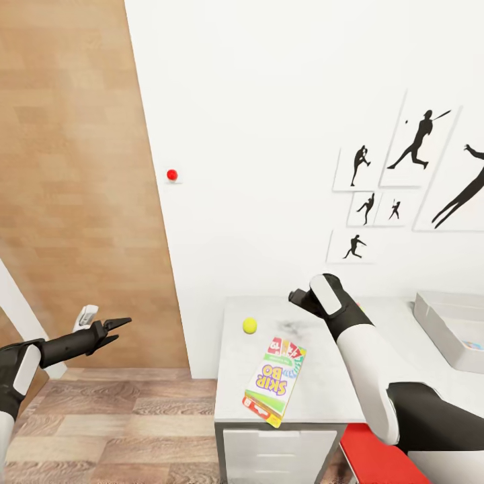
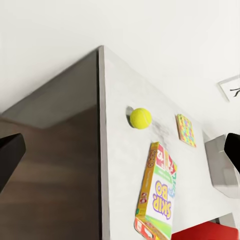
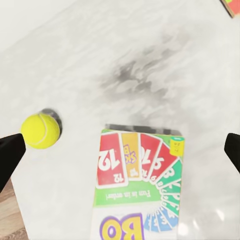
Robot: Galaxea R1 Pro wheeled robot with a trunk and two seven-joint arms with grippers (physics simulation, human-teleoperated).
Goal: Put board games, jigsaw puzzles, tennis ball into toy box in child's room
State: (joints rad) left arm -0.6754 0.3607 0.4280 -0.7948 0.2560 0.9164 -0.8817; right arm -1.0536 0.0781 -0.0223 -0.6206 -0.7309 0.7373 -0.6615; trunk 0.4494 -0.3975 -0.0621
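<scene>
Toy box [image 1: 440,326] at worktop's [image 1: 316,396] far right holds a partly visible item; right tool [image 3: 120,150] spread wide above Skip-Bo box [image 1: 274,380], left tool [image 1: 114,327] open.

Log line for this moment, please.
right end effector: open, above board game | tennis ball: on table | left end effector: off table | toy box: table's right

Your left arm reaches out level to the left, wrist straight, and its gripper [image 1: 119,325] has its fingers spread apart. Your right arm bends up and forward, its gripper [image 1: 300,298] spread wide, pointing downward.
</scene>
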